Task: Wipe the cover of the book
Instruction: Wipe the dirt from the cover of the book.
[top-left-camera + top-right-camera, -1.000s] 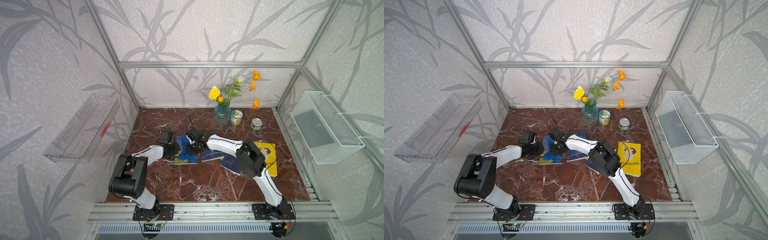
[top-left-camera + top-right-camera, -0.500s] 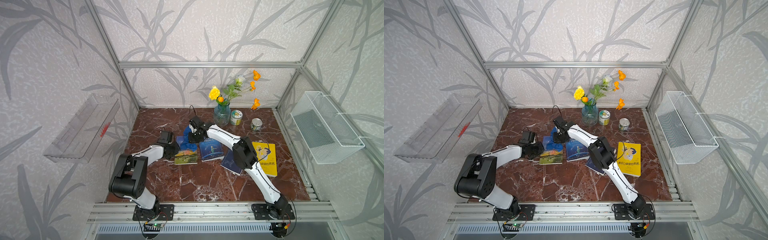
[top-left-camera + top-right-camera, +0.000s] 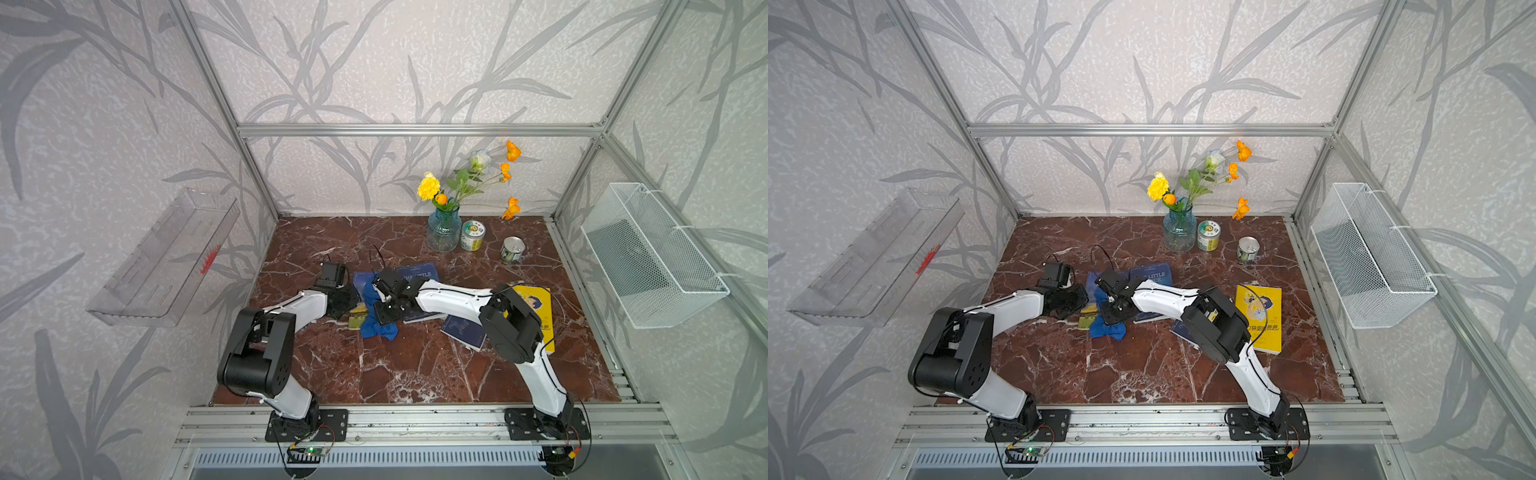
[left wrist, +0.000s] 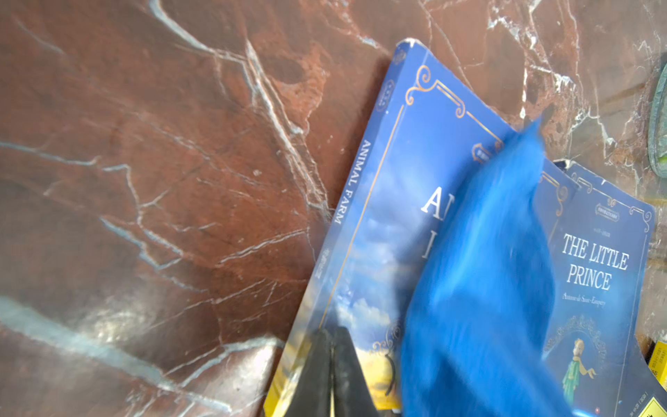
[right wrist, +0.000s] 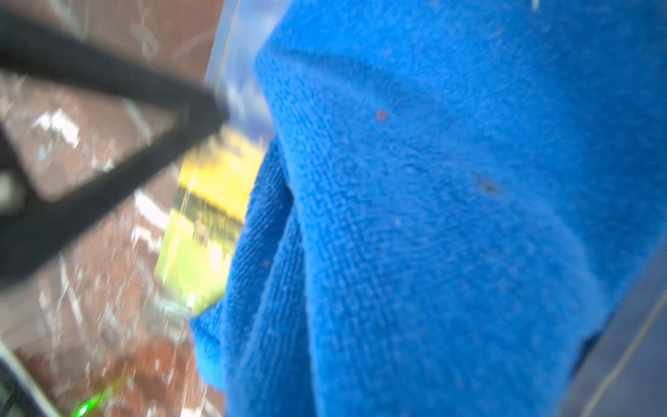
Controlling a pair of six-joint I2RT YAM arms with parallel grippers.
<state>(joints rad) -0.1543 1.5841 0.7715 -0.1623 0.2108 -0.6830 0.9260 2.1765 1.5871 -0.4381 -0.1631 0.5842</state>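
cloth [image 3: 376, 328] back over half-hidden book [image 4: 379, 234]

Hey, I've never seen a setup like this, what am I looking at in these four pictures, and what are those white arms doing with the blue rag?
Two white robot arms are mounted at the front of a marble table. Both top views look down from two overhead cameras; the other two come from cameras on each arm's wrist. On the table lie four books, including Animal Farm and The Little Prince, plus a flower vase and two cans. The right end effector is shut on a blue cloth draped over Animal Farm. The left end effector is shut, its tip on that book's cover, apparently steadying it.
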